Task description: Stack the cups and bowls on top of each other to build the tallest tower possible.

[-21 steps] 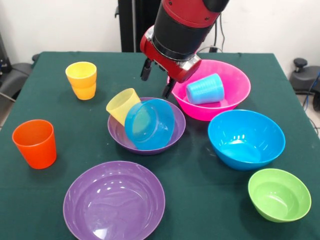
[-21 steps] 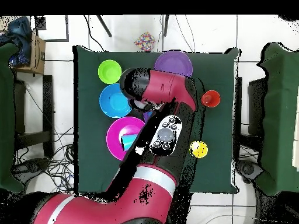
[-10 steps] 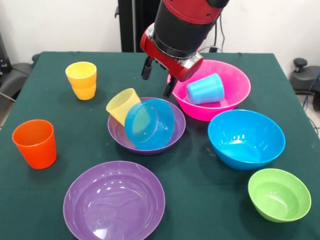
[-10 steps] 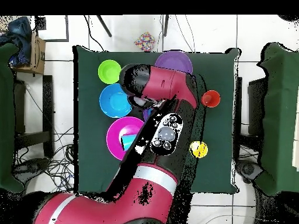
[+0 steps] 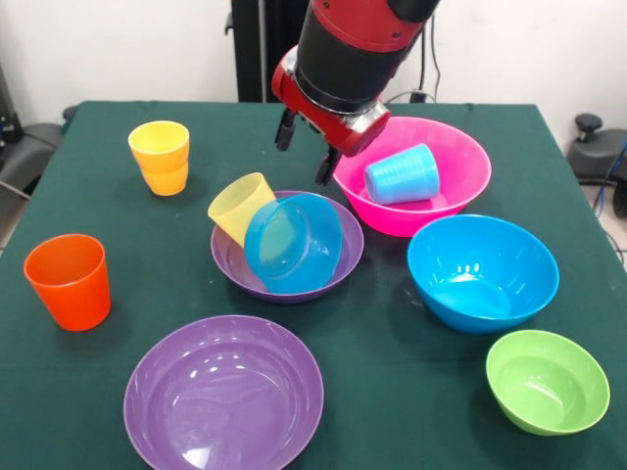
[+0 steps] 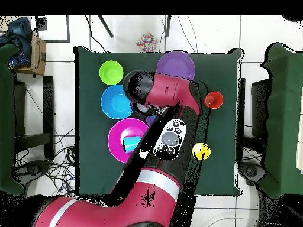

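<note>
My gripper (image 5: 305,149) hangs open and empty above the far rim of a purple bowl (image 5: 227,265), beside the pink bowl (image 5: 460,157). In that purple bowl a small blue bowl (image 5: 292,242) stands on its side against a tipped pale yellow cup (image 5: 238,207). A light blue cup (image 5: 402,174) lies on its side in the pink bowl. Two amber cups (image 5: 160,157) are nested at the far left. An orange cup (image 5: 67,281) stands at the left. In the overhead view the arm (image 6: 168,94) hides the gripper.
A second purple bowl (image 5: 223,392) sits at the near edge. The big blue bowl (image 5: 482,271) and the green bowl (image 5: 547,380) stand on the right. The overhead view shows the green bowl (image 6: 111,73), big blue bowl (image 6: 115,101), pink bowl (image 6: 120,133) and orange cup (image 6: 213,100).
The gripper has barely moved, still open and empty. No cup or bowl has moved.
</note>
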